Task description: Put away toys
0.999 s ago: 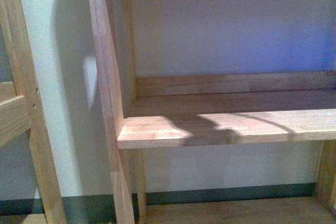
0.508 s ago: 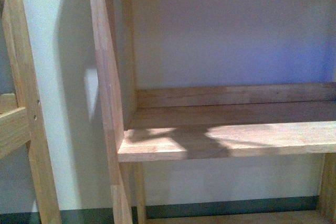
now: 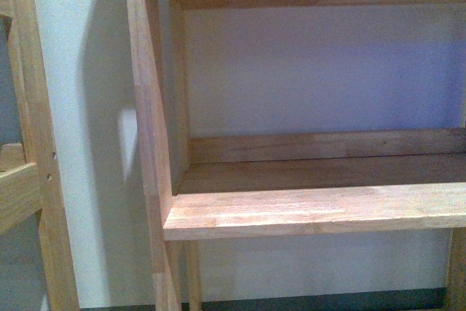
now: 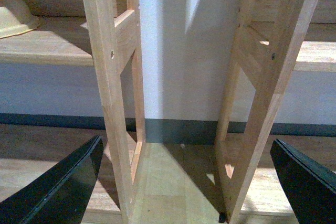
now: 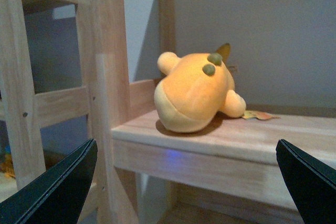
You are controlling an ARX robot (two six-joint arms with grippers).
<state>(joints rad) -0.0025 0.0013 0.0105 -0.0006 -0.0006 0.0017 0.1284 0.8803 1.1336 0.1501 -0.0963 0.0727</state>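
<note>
One plush lying tipped over on the shelf, near its post-side end, dead ahead of the right gripper. Both jaws spreading wide, holding nothing; left gripper likewise wide, facing only posts, so right arm nearer.

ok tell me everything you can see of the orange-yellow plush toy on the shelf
The soft orange-yellow plush animal lies tipped on its side on a light wooden shelf board, near the board's end by an upright post. It has a rounded body, a paler face, stubby limbs and two dark green nubs. Neither gripper touches it; only the right wrist view shows it.
</note>
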